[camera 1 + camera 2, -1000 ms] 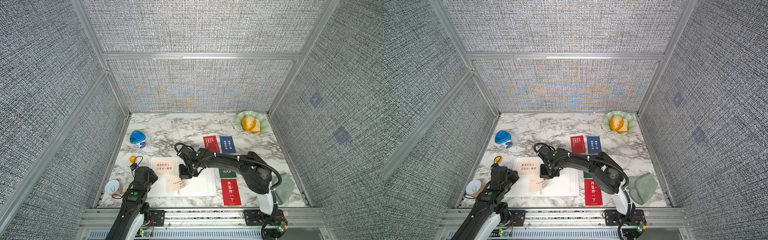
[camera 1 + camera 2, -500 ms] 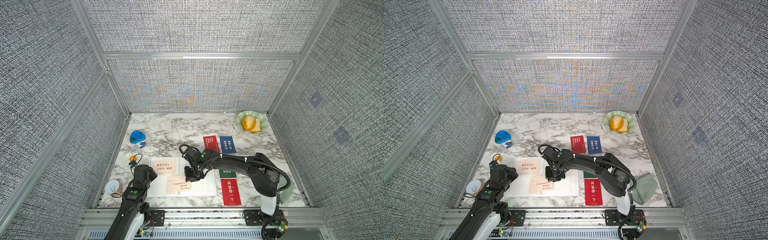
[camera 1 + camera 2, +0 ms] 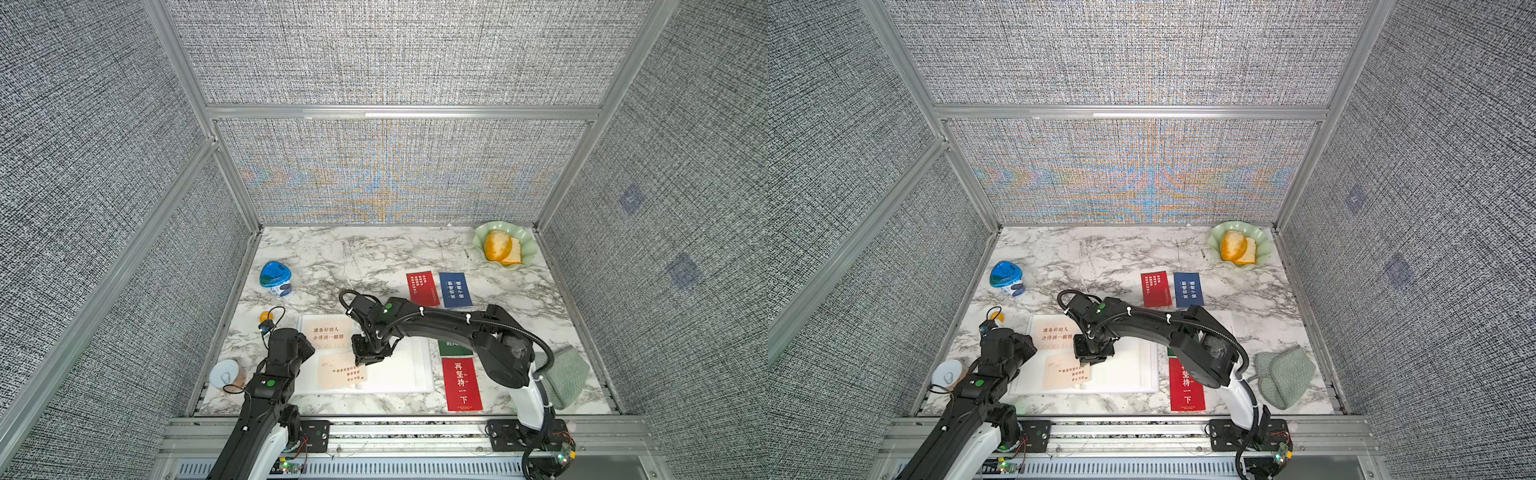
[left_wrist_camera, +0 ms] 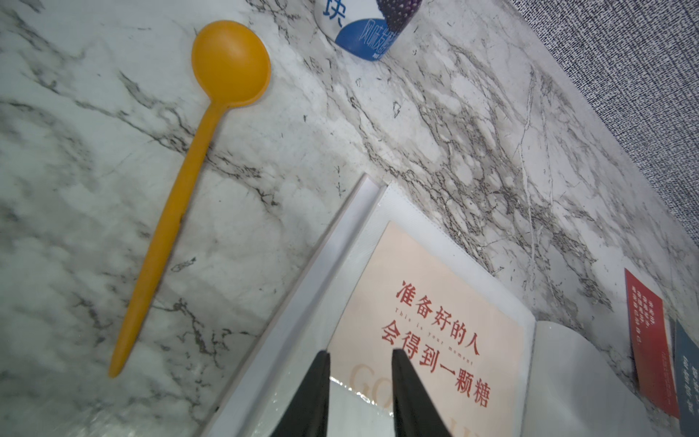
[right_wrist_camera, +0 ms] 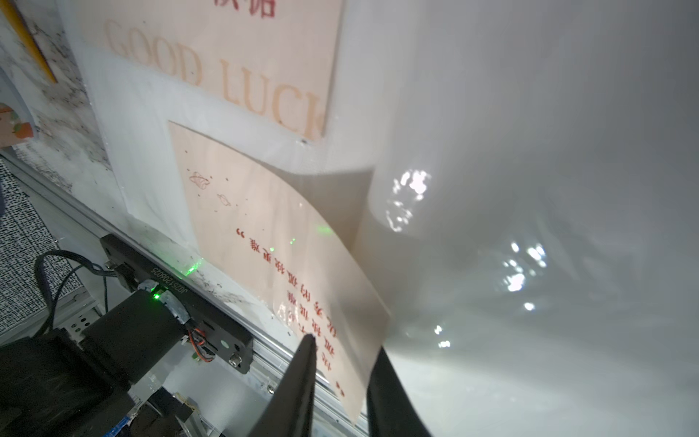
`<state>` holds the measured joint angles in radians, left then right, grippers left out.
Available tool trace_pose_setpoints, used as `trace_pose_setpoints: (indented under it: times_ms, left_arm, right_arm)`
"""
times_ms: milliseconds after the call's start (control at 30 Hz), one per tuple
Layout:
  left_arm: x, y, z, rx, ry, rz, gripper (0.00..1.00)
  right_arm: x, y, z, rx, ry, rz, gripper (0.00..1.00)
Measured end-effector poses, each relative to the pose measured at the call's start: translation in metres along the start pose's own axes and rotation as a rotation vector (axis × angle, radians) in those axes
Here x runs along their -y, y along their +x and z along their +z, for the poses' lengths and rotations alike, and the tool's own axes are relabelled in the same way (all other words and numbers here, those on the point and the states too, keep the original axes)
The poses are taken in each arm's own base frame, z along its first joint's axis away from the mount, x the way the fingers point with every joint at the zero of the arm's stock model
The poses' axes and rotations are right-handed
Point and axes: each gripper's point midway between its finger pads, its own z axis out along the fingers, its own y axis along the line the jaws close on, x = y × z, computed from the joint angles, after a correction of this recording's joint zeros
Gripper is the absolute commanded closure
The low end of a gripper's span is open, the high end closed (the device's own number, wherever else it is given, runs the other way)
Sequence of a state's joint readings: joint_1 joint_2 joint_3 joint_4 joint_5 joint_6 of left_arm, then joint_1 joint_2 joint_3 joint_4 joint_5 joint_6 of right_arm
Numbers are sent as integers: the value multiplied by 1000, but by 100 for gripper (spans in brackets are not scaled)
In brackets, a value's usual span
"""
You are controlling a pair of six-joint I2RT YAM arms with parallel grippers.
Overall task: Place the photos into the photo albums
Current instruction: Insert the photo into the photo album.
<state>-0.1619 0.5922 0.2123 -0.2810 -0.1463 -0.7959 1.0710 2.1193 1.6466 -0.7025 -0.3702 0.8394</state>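
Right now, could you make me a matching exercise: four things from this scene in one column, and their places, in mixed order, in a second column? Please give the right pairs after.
Things
1. yellow spoon
2. blue card
3. tilted cream card
4. green plate

Places
A. in the far right corner of the table
B. lying on the open album
C. on the bare table, left of the album
D. next to the small red card

Pairs: 1-C; 2-D; 3-B; 4-A
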Motion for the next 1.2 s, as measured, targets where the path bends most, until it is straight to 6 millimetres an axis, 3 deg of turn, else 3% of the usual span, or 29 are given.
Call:
trace_pose_setpoints:
  times_ms: [133, 400, 733, 867, 967, 1200]
  left_arm:
    - [3, -4, -2, 9, 9, 2, 69]
    - [5, -5, -3, 16, 15, 3, 69]
    - [3, 0, 0, -14, 3, 7, 69]
    - [10, -8, -2, -7, 15, 6, 67]
    - [17, -14, -4, 1, 23, 11, 66]
    - [33, -19, 0, -40, 47, 35, 62]
  right_arm:
    - [-13, -7, 9, -16, -48, -15, 74]
    - [-25, -3, 25, -78, -124, -25, 74]
    - [-24, 10, 33, -136, -207, -25, 71]
    - [-23, 10, 20, -114, -212, -27, 64]
    - [-28, 3, -2, -56, -220, -55, 57]
    - [-16, -7, -34, 54, -184, -90, 56]
